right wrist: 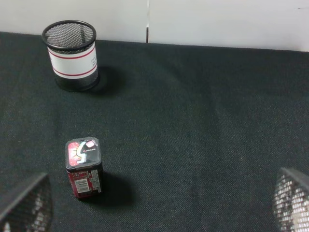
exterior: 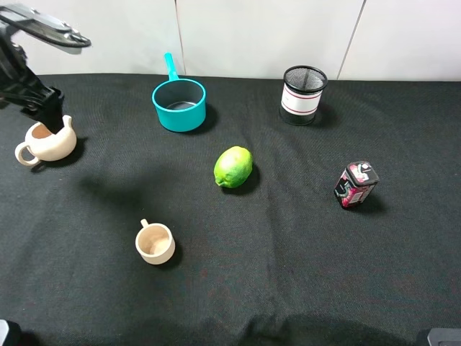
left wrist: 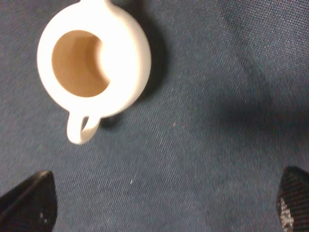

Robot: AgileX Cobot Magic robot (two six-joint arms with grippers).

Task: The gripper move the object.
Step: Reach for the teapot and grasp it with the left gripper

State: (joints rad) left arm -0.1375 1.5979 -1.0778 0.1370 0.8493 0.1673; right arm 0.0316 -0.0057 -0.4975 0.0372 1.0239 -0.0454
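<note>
The cream-beige lidless teapot (exterior: 52,143) stands on the black cloth at the far left, its loop handle towards the left edge. In the left wrist view the teapot (left wrist: 123,58) shows from above, its inside bare. My left gripper (exterior: 47,114) hovers well above the teapot. It is open, its black fingertips (left wrist: 29,203) spread wide, and the teapot lies beyond them, not between them. My right gripper (right wrist: 154,205) is open and empty, raised at the near right, with only its mesh-patterned fingertips (right wrist: 26,205) showing.
A small cream cup (exterior: 155,243) stands front left. A teal saucepan (exterior: 179,103) is at the back, a lime (exterior: 233,166) in the middle, a black mesh pen holder (exterior: 302,94) back right and a small red-black box (exterior: 356,184) at the right.
</note>
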